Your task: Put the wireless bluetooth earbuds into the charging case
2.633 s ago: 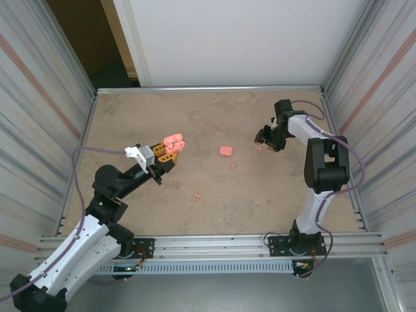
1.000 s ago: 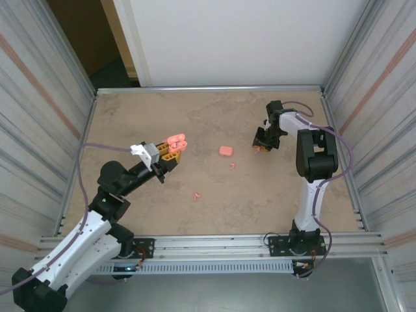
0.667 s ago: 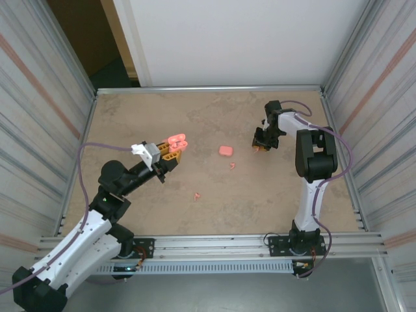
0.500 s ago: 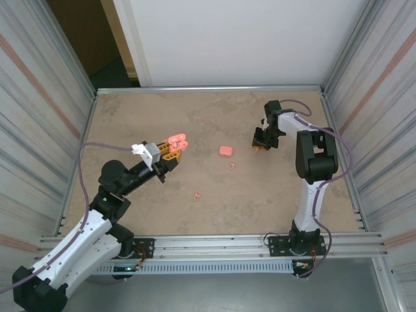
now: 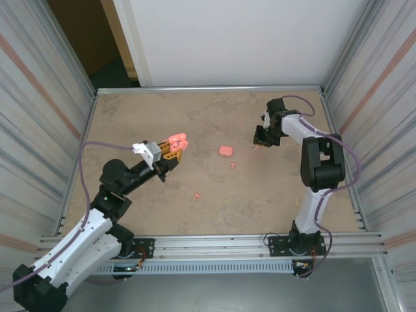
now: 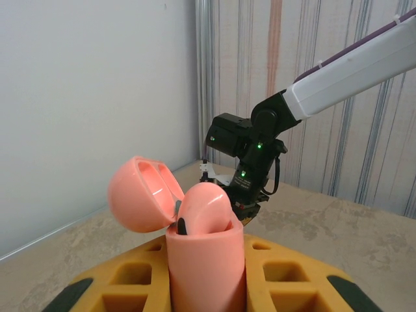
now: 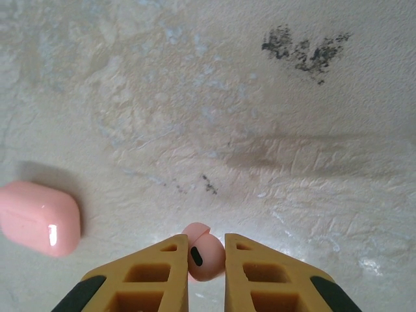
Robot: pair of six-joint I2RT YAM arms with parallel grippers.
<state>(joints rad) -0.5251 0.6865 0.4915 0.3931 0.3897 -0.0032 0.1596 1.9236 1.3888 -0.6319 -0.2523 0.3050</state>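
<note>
We see the right gripper (image 7: 206,248) low over the table (image 7: 273,130), jaws clenched on an earbud (image 7: 208,263). The tiny pink piece is pinched between the two yellow fingertips, a dark spot on its side facing us. A closed pink case (image 7: 39,218) lies on the table off to one side, apart from the fingers. Across the way, the left gripper (image 6: 208,286) is clamped on the charging case (image 6: 207,253), held upright above the table with its lid (image 6: 140,195) flipped open. From above, a loose earbud (image 5: 231,165) lies near the closed pink case, and a second loose earbud (image 5: 196,194) lies closer to the arms' bases, both well apart from either gripper.
</note>
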